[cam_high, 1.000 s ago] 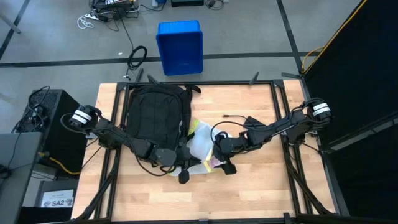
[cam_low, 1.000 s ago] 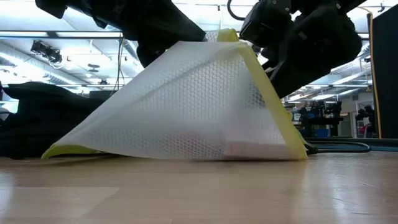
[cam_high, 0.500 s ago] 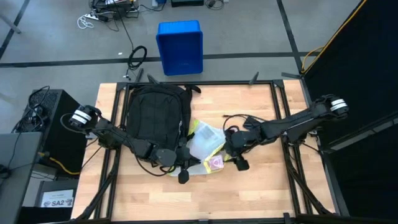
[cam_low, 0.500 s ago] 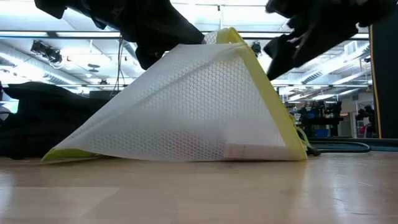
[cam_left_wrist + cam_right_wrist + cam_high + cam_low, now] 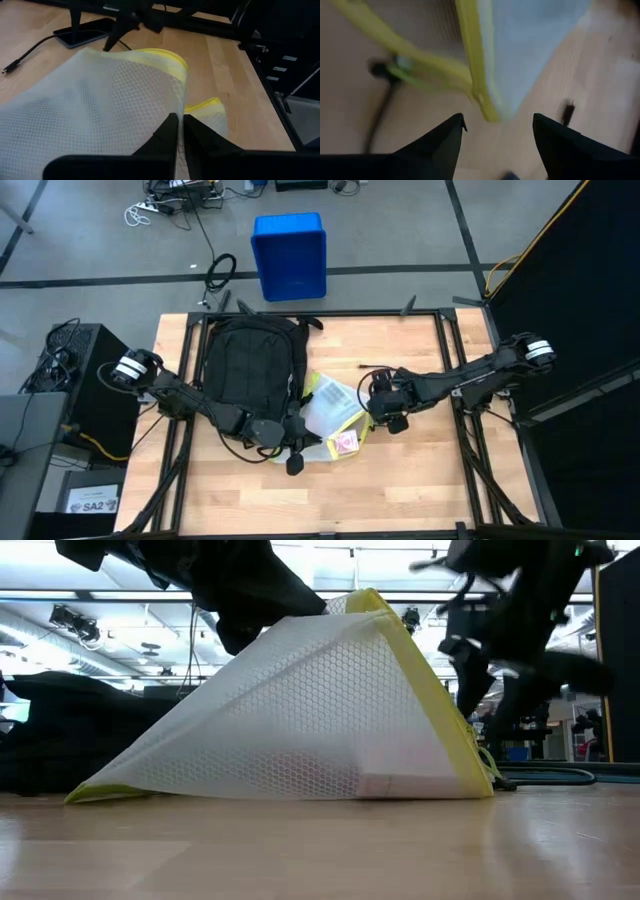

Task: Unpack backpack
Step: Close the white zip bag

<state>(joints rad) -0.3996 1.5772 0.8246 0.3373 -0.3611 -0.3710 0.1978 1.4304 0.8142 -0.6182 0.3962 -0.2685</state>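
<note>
The right gripper is closing beside the white mesh zip pouch with yellow edging, fingers still spread and empty. The left gripper stays pinched on the mesh, so extraction looks unfinished. The large black fabric backpack lies on the wooden worktop behind the pouch. The left wrist view shows that pinch; the overhead and low views show the backpack.

Black backpack flat on table's left half; straps toward far edge.
</note>
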